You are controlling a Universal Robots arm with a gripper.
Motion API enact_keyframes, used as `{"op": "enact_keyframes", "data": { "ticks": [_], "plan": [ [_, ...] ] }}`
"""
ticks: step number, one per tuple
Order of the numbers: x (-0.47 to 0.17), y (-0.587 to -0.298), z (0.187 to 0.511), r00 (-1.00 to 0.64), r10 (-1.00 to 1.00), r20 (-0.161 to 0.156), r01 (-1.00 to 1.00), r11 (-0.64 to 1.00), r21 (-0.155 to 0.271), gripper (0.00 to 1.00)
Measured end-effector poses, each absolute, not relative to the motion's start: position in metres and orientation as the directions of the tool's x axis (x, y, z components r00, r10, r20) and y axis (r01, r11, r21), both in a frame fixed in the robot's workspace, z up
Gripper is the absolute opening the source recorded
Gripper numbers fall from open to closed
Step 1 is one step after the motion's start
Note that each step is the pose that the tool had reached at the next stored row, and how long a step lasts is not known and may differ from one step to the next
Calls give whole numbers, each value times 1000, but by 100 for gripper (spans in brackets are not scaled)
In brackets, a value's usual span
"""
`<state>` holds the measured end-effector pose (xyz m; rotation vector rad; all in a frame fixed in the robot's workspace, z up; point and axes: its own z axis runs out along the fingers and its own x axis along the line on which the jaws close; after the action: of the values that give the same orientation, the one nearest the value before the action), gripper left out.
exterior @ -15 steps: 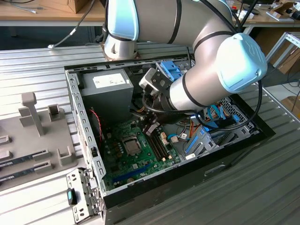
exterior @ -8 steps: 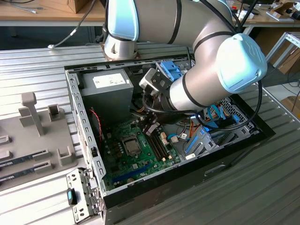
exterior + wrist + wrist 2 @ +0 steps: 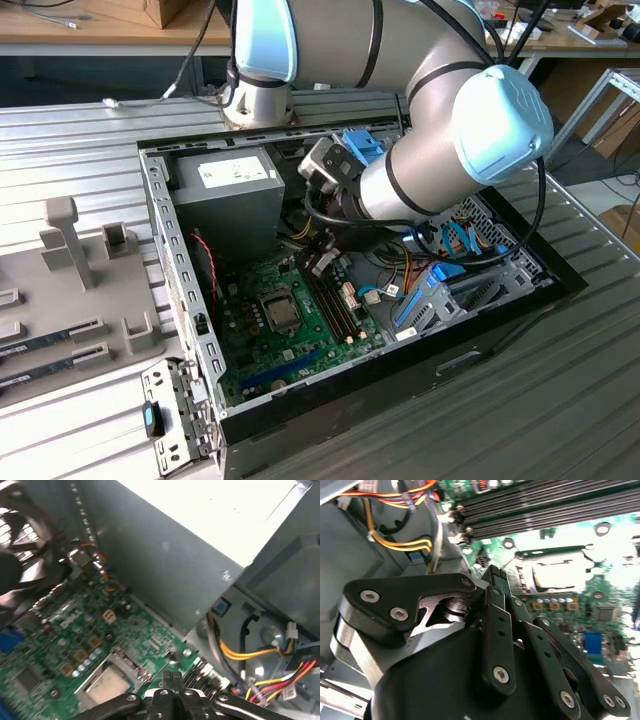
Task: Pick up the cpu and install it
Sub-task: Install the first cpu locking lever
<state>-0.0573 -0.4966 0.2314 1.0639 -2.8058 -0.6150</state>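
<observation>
claw [image 3: 495,577]: fingers pressed together, nothing held, hanging inside the open case [image 3: 185,290] | cpu [image 3: 554,575]: apparently seated in the motherboard [image 3: 60,645] socket, glare blurs it | judgement: check it lies flat and square, press only lightly.

Silvery-grey square cpu [image 3: 559,574] is seen seated flat in the motherboard socket [image 3: 522,572], framed by metal.
</observation>
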Motion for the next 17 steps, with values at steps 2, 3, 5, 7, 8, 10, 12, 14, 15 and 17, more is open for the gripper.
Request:
{"op": "enact_keyframes", "data": {
  "ticks": [2, 3, 5, 7, 8, 10, 12, 14, 15, 17],
  "plan": [
    [-56, -491, 231, -756, -651, -67, -620, 678, 395, 11],
    [-55, -488, 230, -755, -652, -67, -620, 678, 395, 11],
    [-55, -485, 230, -754, -654, -67, -622, 677, 394, 11],
    [-55, -485, 230, -753, -655, -67, -623, 676, 394, 11],
    [-55, -485, 230, -752, -655, -67, -623, 675, 395, 11],
    [-55, -484, 230, -751, -656, -67, -624, 674, 394, 11],
    [-55, -480, 230, -750, -657, -67, -625, 673, 395, 11],
    [-55, -476, 230, -750, -658, -67, -626, 673, 395, 11],
    [-56, -475, 230, -749, -659, -67, -627, 672, 394, 11],
    [-61, -475, 230, -748, -660, -68, -627, 671, 394, 11]
  ]
}}
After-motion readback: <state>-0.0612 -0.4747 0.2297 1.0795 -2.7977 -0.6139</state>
